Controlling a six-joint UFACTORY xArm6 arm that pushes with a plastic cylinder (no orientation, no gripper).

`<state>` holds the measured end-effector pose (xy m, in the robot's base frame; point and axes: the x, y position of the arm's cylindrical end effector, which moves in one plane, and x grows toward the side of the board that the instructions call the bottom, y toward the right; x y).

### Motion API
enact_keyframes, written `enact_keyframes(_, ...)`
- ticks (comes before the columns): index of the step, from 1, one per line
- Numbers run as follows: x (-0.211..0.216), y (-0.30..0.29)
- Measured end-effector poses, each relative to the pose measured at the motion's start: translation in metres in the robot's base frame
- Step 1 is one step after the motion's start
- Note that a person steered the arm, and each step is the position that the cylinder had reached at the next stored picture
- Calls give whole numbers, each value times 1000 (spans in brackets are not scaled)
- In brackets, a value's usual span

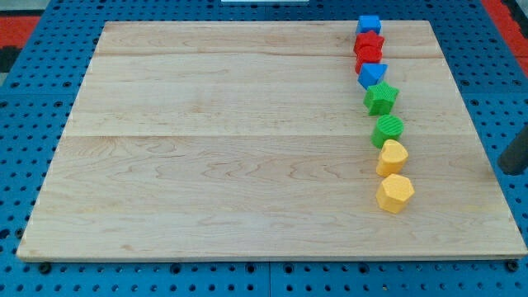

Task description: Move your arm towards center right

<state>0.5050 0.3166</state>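
A column of blocks runs down the right part of the wooden board (206, 165). From the view's top they are a blue cube (368, 24), a red star (369, 41), a second red block (366, 58), a blue wedge-like block (372, 75), a green star (381, 97), a green round block (388, 129), a yellow block (392, 157) and a yellow hexagon (395, 193). My dark rod comes in at the view's right edge. My tip (508, 170) is at the board's right edge, well to the right of the yellow blocks and touching no block.
The board lies on a blue perforated base (25, 99). A red area (507, 16) shows at the view's top right corner.
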Motion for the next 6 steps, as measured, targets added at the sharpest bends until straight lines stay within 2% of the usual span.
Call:
enact_keyframes(4,-9,-3)
enact_keyframes(5,-30,-7)
enact_keyframes(6,-77,-34)
